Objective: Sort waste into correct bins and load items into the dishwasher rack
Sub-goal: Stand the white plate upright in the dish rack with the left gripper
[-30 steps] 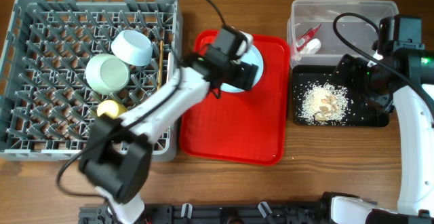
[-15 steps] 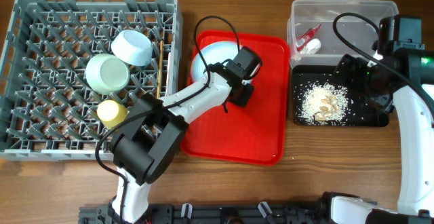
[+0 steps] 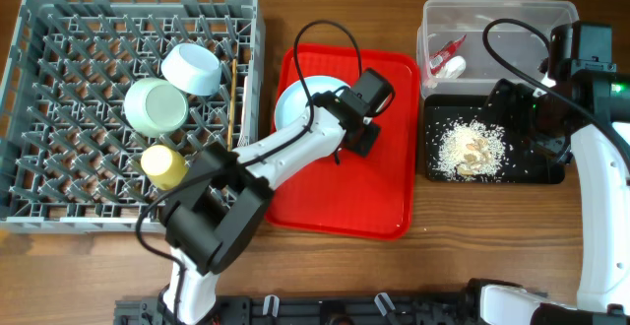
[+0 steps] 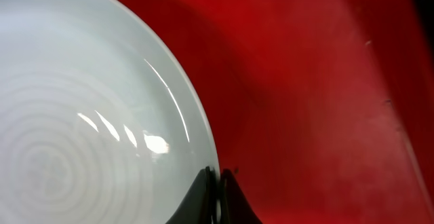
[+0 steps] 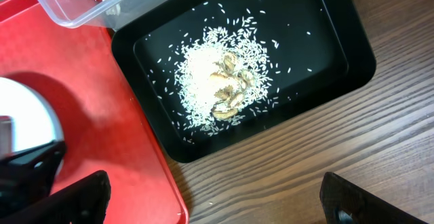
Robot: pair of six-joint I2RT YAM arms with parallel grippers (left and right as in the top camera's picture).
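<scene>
free: red tray (image 3: 369,192) front half | blocked: far half, white plate (image 3: 291,103) under left arm (image 3: 285,146)

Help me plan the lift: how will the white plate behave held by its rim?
Likely slippery: the white plate shows glossy highlights. Probably rigid, its edge unbent. Pinched at its rim by the left tool, it may pivot.

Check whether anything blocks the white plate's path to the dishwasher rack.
No loose object does. Between the white plate and the dishwasher rack are only the raised rim of the red tray and the rack's own wall.
</scene>
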